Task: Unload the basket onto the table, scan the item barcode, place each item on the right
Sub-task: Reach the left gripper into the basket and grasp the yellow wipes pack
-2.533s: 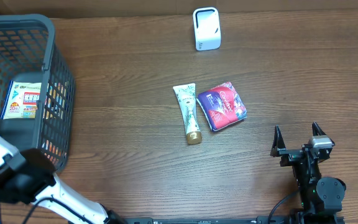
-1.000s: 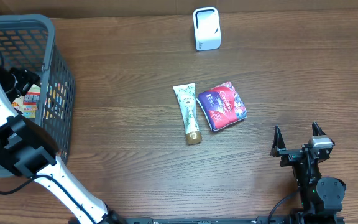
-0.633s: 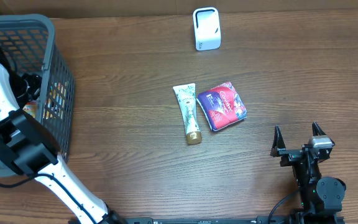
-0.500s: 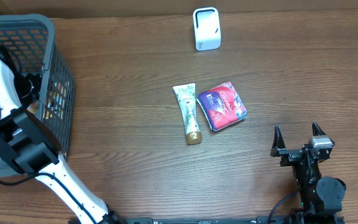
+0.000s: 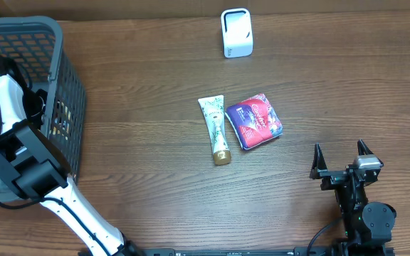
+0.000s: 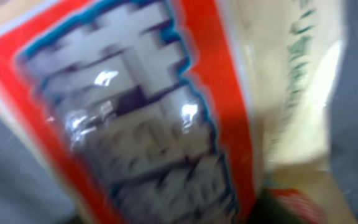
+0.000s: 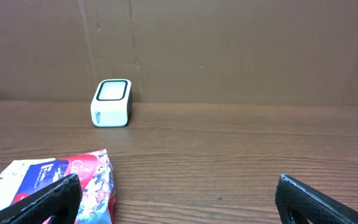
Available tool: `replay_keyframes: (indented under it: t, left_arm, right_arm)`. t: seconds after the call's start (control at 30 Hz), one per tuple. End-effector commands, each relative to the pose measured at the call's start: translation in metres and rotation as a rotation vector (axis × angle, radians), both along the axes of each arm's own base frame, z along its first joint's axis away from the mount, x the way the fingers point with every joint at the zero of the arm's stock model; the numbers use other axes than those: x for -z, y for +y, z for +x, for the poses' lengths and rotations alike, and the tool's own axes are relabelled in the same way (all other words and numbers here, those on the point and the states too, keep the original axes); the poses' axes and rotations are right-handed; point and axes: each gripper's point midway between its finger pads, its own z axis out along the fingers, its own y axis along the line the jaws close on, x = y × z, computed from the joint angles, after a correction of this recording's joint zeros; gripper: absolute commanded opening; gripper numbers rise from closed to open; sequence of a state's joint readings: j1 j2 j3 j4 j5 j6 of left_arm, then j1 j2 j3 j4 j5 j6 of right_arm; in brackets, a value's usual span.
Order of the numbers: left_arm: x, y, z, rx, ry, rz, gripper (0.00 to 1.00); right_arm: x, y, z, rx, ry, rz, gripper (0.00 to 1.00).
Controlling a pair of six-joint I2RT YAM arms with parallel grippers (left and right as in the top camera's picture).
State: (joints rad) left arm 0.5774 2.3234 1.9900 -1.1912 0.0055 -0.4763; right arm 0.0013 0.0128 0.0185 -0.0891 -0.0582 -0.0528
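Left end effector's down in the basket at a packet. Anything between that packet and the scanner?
Only the basket wall: the packet has to come up over the rim. Past that, the table towards the white scanner looks bare. The tube and purple pack lie nearer the middle, off that line.

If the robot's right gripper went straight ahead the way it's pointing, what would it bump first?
Probably nothing on the table. The right gripper points across bare wood toward the brown wall at the back. The purple packet and white scanner sit off to its left, though depth is unclear.
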Motion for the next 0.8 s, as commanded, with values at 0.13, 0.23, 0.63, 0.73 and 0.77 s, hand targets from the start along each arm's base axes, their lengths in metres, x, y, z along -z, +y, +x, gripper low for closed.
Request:
replay_keyframes:
  t: [0.13,0.23,0.63,0.73,0.77]
  left_arm:
    - [-0.003,-0.004,-0.021,-0.003,0.092,-0.043,0.04]
    - [-0.025,-0.002,-0.024,-0.011,0.096,-0.046,0.04]
    - [-0.178,0.005,-0.002,0.154,-0.178,0.103,0.04]
    - [-0.224,0.001,-0.002,0.139,-0.292,0.167,0.04]
    - [-0.241,-0.001,-0.004,0.140,-0.330,0.196,0.04]
  right_arm:
    - [0.001,-0.003,0.000,0.015,-0.006,-0.004,1.00]
    - [0.001,-0.003,0.000,0.015,-0.006,-0.004,1.00]
    - [0.001,-0.003,0.000,0.015,-0.006,-0.004,1.00]
    - [0.001,-0.003,0.000,0.015,-0.006,-0.004,1.00]
    - [0.001,-0.003,0.000,0.015,-0.006,-0.004,1.00]
